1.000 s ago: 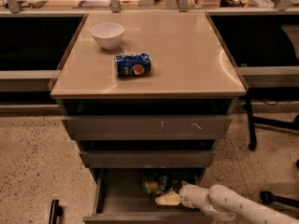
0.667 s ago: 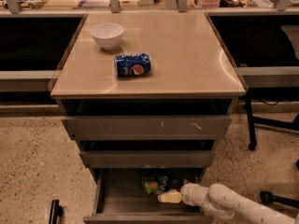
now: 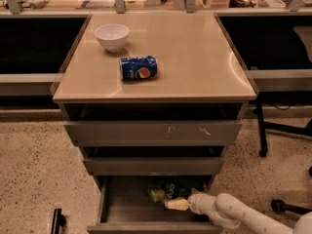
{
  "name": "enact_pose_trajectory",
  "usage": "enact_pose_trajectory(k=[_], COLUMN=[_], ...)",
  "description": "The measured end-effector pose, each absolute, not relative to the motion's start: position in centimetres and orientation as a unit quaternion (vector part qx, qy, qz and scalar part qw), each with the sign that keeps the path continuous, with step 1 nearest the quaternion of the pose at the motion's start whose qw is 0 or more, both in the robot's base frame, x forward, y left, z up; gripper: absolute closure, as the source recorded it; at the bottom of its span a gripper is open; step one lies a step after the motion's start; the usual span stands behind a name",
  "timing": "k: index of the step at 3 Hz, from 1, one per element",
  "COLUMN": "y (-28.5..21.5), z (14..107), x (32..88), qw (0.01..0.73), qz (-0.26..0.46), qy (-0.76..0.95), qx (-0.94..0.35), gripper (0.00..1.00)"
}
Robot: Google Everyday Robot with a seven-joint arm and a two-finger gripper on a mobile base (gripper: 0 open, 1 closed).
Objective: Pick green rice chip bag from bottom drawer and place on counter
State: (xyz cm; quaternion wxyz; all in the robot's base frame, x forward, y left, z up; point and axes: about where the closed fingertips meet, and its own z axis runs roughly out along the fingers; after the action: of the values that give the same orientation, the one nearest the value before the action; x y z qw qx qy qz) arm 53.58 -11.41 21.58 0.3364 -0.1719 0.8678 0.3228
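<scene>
The bottom drawer [image 3: 117, 206] of the grey-brown cabinet is pulled open. The green rice chip bag [image 3: 160, 192] lies crumpled at the back of it, partly under the drawer above. My gripper [image 3: 176, 204] reaches into the drawer from the right on its white arm. Its tip sits just in front of and to the right of the bag, close to it or touching it. The tan counter [image 3: 195, 57] tops the cabinet.
A blue Pepsi can [image 3: 139, 68] lies on its side on the counter and a white bowl [image 3: 111, 35] stands at its back left. The two upper drawers [image 3: 151, 132] stick out slightly. A chair base [image 3: 287, 130] is on the floor to the right.
My gripper has crept slightly further into the drawer towards the bag. The bag, can and bowl have not moved.
</scene>
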Motion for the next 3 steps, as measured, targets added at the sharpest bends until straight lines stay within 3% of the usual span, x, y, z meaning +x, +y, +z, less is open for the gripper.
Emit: enact_pose_trajectory(k=[3], y=[-9.1], z=[16.6], x=[53.9], qw=[0.324], qz=[0.341], qy=[0.871], qx=[-0.141], gripper=[0.00])
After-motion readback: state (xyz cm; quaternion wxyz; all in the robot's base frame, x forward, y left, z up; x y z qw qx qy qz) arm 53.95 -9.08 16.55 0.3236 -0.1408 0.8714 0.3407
